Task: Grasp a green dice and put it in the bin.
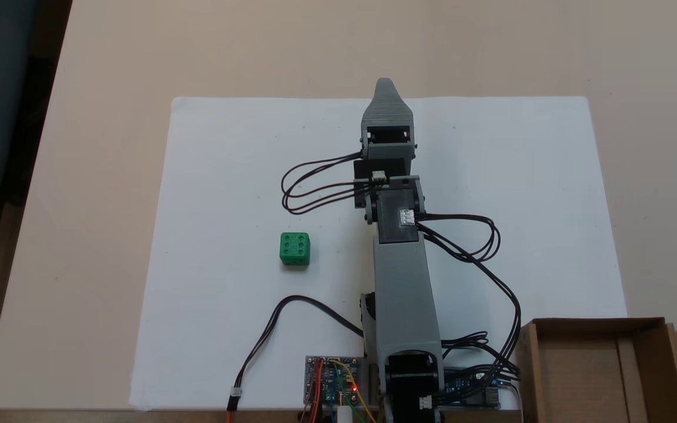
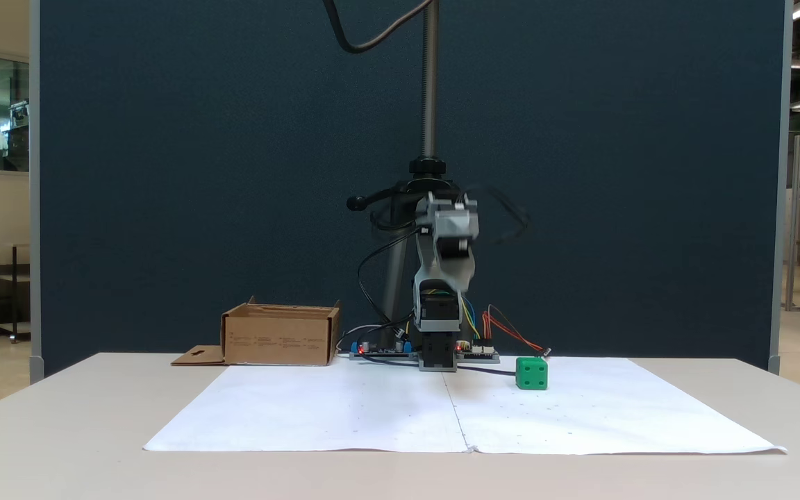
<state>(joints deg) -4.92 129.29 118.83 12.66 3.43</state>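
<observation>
The green dice [image 1: 295, 249] is being shown resting six-up on white paper [image 1: 227, 176], well apart from the open cardboard bin [image 1: 644, 367].

A single grey robot arm [image 1: 400, 276] stands at the near edge of a fixed view from above, its base [image 1: 406, 382] at the bottom of the frame. The arm reaches straight away from the base, up the picture. Black motor blocks sit at the joints, with loops of dark cable hanging out on both sides. The pincer [image 1: 386, 88] ends in one tapered grey tip pointing up the frame; the jaws lie stacked, so their opening cannot be judged. In a fixed view from the front, the arm rises above its base and its upper part [image 2: 447, 226] is blurred.
</observation>
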